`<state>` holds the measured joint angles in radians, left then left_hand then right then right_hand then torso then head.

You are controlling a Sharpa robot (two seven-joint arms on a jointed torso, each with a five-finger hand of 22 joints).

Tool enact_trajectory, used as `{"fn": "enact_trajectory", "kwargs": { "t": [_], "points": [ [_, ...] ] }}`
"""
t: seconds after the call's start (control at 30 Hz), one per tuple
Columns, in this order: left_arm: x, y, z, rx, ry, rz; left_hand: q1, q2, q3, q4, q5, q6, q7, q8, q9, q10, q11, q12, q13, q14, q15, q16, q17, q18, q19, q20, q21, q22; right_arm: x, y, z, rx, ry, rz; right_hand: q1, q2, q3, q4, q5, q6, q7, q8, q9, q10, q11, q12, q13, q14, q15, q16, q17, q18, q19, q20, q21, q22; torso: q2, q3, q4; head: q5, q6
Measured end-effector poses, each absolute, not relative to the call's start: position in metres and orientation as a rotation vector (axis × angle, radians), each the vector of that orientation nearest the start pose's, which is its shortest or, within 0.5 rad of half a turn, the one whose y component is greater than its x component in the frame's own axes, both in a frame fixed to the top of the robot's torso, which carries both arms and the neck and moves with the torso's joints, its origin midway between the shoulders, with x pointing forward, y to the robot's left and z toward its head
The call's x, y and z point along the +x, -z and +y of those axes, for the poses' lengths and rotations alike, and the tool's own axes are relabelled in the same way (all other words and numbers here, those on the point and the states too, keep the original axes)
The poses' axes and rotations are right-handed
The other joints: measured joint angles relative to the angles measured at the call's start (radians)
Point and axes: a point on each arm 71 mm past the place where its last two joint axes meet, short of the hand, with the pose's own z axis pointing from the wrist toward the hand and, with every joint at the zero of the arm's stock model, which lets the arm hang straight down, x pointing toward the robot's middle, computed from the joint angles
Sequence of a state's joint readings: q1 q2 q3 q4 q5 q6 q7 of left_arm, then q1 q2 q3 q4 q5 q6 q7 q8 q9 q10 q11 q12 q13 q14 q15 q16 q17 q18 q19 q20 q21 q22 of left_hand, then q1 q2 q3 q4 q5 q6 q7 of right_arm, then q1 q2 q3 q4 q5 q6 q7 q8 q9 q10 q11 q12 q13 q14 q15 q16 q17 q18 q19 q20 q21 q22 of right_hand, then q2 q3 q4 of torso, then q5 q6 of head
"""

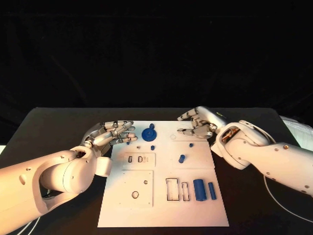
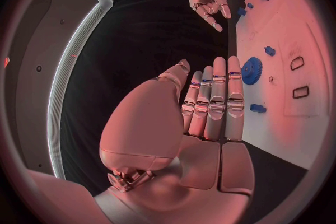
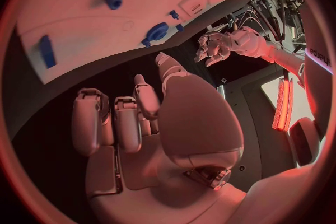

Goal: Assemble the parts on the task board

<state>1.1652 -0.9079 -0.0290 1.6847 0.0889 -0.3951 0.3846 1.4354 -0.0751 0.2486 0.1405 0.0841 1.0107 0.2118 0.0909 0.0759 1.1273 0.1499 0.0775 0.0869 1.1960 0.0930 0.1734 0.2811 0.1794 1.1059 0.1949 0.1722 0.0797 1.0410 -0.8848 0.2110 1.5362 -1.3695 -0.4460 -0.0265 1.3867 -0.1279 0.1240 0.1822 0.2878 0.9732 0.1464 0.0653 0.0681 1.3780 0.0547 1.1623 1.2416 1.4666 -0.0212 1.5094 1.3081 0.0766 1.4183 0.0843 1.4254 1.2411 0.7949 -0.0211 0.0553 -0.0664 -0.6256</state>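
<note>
Hovering with both hands empty, left hand [image 1: 113, 133] fingers extended, right hand [image 1: 199, 122] fingers loosely curled, flanking the task board [image 1: 164, 215]; blue gear [image 1: 148, 133] lying between the fingers, seemingly awaiting pickup.

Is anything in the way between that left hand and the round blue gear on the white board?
Nothing visible. The left hand hovers open at the board's left edge, and the gear lies just beside its fingertips, with only bare white board between them. A small blue piece lies nearby, off that line.
</note>
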Motion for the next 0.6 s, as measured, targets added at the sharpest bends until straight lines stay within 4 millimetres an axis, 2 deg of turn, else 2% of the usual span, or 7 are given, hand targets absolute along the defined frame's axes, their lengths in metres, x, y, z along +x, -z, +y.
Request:
{"fn": "enact_trajectory", "kwargs": {
  "t": [0.07,0.13,0.37,0.6],
  "points": [
    [0.456,0.182,0.199,-1.261,1.561,1.422,0.000,0.000,0.000,0.000,0.000,0.000,0.000,0.000,0.000,0.000,0.000,0.000,0.000,0.000,0.000,0.000,0.000,0.000,0.000,0.000,0.000,0.000,0.489,0.158,-0.247,0.120,-0.770,1.459,0.008,-0.009,-0.003,-0.011,-0.035,-0.017,0.002,0.000,-0.001,-0.007,0.004,-0.015,-0.011,0.000,0.000,0.003,0.000,0.000,-0.004,0.004,-0.006,-0.005,-0.001,0.0025,-0.0050,0.000,0.003],
    [0.457,0.182,0.199,-1.261,1.561,1.422,0.000,0.000,0.000,0.000,0.000,0.000,0.000,0.000,0.000,0.000,0.000,0.000,0.000,0.000,0.000,0.000,0.000,0.000,0.000,0.000,0.000,0.000,0.488,0.160,-0.261,0.144,-0.774,1.464,0.019,-0.006,-0.004,-0.020,-0.053,-0.021,0.005,0.000,-0.001,-0.010,0.007,-0.022,-0.016,0.000,0.000,0.004,0.000,0.000,-0.006,0.006,-0.008,-0.007,-0.001,0.0054,-0.0086,0.001,0.005],
    [0.460,0.184,0.196,-1.261,1.562,1.422,0.000,0.000,0.000,0.000,0.000,0.000,0.000,0.000,0.000,0.000,0.000,0.000,-0.001,0.000,0.000,0.000,0.001,0.000,0.000,0.000,0.000,0.000,0.489,0.165,-0.303,0.204,-0.754,1.475,0.033,-0.012,-0.005,-0.032,-0.056,-0.021,0.005,0.000,0.000,-0.014,0.004,-0.029,-0.022,0.000,0.000,0.003,0.000,0.000,-0.006,0.006,-0.008,-0.007,-0.004,0.0146,-0.0173,-0.002,0.006],
    [0.461,0.185,0.195,-1.261,1.566,1.425,0.000,0.000,0.000,0.000,0.000,0.000,0.000,0.000,0.000,0.000,0.000,0.000,-0.001,0.000,0.000,0.000,0.001,0.000,0.000,0.000,0.000,0.000,0.493,0.178,-0.326,0.231,-0.710,1.501,0.040,-0.012,-0.004,-0.039,-0.056,-0.021,0.005,0.000,0.000,-0.014,0.004,-0.029,-0.023,0.000,0.000,0.003,0.000,0.000,-0.006,0.006,-0.008,-0.007,-0.005,0.0215,-0.0221,-0.007,0.004]
  ]
}}
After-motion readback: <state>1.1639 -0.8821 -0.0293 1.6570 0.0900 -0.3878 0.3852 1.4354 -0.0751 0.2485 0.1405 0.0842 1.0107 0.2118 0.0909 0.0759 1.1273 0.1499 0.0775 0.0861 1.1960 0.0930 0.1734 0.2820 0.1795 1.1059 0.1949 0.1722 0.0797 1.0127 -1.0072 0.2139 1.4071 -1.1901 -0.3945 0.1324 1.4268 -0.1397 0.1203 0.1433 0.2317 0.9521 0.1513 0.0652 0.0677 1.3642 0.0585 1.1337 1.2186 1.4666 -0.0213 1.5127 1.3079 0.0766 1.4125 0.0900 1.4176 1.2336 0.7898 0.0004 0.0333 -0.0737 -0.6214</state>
